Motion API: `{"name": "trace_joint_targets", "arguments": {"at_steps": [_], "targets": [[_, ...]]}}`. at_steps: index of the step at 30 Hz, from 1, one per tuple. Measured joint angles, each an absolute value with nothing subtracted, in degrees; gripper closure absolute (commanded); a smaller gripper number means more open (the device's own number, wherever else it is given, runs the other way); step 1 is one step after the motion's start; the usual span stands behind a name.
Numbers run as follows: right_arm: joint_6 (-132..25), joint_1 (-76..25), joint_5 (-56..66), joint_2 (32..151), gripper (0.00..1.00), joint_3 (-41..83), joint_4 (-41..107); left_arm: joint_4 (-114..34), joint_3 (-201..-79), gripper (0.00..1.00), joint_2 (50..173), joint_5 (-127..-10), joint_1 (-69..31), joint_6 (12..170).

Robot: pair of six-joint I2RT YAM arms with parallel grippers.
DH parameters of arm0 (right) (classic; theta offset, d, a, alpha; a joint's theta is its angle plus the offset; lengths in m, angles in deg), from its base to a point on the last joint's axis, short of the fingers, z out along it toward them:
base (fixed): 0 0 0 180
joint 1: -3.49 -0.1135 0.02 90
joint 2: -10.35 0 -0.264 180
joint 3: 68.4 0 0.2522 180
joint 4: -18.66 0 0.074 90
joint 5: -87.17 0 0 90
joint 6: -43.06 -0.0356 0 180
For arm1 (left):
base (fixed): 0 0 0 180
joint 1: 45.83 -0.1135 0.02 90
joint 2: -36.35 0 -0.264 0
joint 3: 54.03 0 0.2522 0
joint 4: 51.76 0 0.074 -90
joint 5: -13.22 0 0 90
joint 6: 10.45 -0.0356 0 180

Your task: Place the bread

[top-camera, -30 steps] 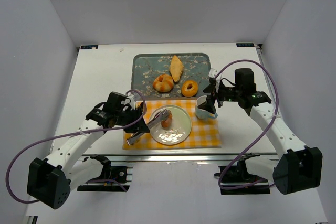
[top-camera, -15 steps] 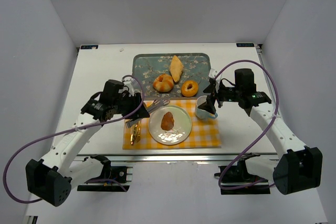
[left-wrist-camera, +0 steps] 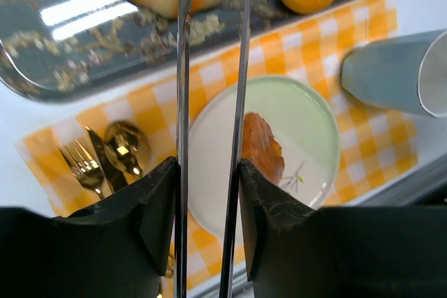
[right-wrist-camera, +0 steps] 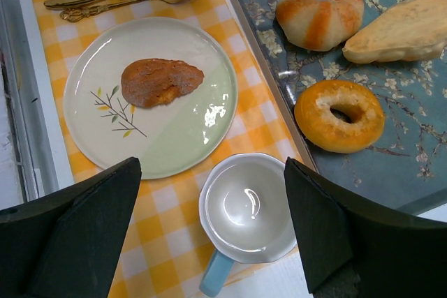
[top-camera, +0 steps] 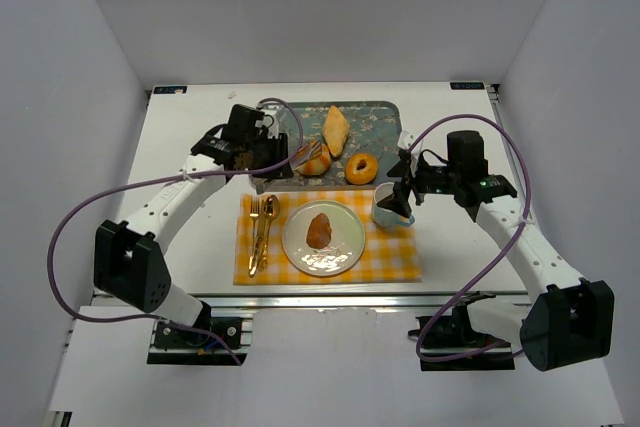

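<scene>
**Roll on the plate, tongs over the tray**

The left gripper (left-wrist-camera: 208,169) is partly closed, clamped on a pair of metal tongs (left-wrist-camera: 183,68). Both arms of the tongs press against its inner faces. It hangs over the near-left part of the patterned tray (top-camera: 375,122), with the tong tips by the knotted bun (top-camera: 312,159).

The right gripper (top-camera: 400,197) stands wide open, holds nothing, and hovers above the pale cup (right-wrist-camera: 248,207).

The bread (top-camera: 320,228) lies alone near the middle of the plate (right-wrist-camera: 174,151), touching neither gripper.

The plate sits on the checked placemat (top-camera: 395,252), with the gold cutlery (top-camera: 260,232) just to its left and the cup just to its right. The tray's near rim meets the placemat's far edge. The donut (top-camera: 361,167) lies near that rim. White worktop (top-camera: 190,237) stretches on either side of the placemat.
</scene>
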State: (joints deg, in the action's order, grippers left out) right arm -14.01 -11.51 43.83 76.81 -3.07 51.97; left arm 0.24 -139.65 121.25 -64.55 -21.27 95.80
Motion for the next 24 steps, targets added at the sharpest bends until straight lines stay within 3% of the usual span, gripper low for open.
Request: {"name": "trace_joint_targets", "arguments": {"at_steps": [8,17,24], "targets": [[-13.7,-11.5,43.8,76.7,0.12,-4.4,51.8,-3.0,-136.8,0.64,117.1,-70.2,-22.4,96.0],[-13.6,-11.5,44.1,76.7,0.12,-4.7,51.7,-12.7,-119.5,0.51,106.8,-72.3,-47.8,95.5],[-14.8,-11.5,43.0,76.7,0.12,-4.7,51.1,-23.1,-110.9,0.44,112.6,-73.4,-51.1,88.7]]}}
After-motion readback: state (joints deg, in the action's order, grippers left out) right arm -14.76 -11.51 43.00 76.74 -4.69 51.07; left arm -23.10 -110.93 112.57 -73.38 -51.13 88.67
